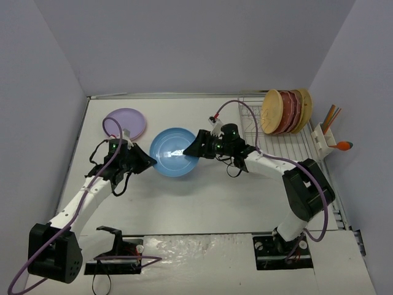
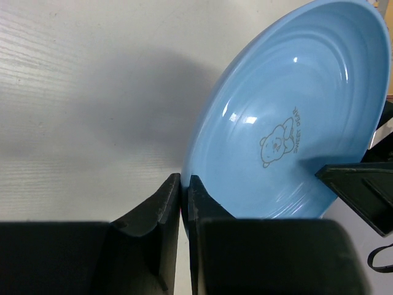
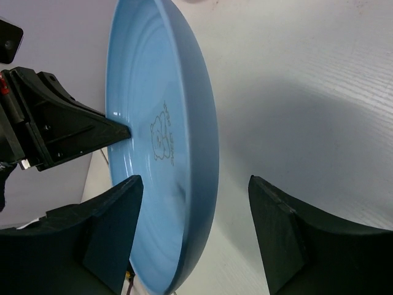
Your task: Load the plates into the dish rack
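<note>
**Left of the dish rack, a blue plate hung between two grippers**

Left of the dish rack (image 1: 279, 147) and near it, the blue plate (image 1: 175, 152) was up off the table and held roughly flat. The left gripper (image 2: 183, 184) was clamped shut on the rim farthest from the rack. The right gripper (image 3: 193, 183) straddled the rim nearest the rack. Its jaws were apart, one on each face with a gap on both sides, so it gripped nothing. Several plates (image 1: 285, 112) stood on edge at the rack's far end, and a lilac plate (image 1: 126, 123) lay flat well to the rack's left.

The step looked like a handover. Done well, the right jaws would close squarely and deep on the rim before the left let go, since a glossy plate held by its edge could swing or slip. The plate should then travel upright into a free slot beside the standing plates.
</note>
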Controlling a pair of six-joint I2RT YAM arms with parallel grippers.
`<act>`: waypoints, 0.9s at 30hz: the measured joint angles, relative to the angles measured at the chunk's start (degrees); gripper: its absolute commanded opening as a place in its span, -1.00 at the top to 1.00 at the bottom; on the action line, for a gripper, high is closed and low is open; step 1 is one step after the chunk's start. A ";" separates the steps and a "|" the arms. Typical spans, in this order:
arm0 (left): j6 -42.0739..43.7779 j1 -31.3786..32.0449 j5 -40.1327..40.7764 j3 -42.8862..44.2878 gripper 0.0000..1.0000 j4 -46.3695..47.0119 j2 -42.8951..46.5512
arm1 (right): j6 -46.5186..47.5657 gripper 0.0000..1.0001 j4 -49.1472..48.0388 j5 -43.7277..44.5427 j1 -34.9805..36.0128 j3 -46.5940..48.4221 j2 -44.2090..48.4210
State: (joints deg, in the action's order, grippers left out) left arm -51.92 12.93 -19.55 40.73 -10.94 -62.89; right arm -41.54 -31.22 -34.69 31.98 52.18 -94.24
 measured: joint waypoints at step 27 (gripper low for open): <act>10.35 0.90 9.65 10.97 -0.83 -12.97 3.13 | 12.51 1.00 18.97 18.05 1.12 7.08 6.11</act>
State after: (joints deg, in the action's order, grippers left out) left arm -41.57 13.82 -9.90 51.70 -23.91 -59.76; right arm -29.03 -12.25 -16.64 33.10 59.26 -88.13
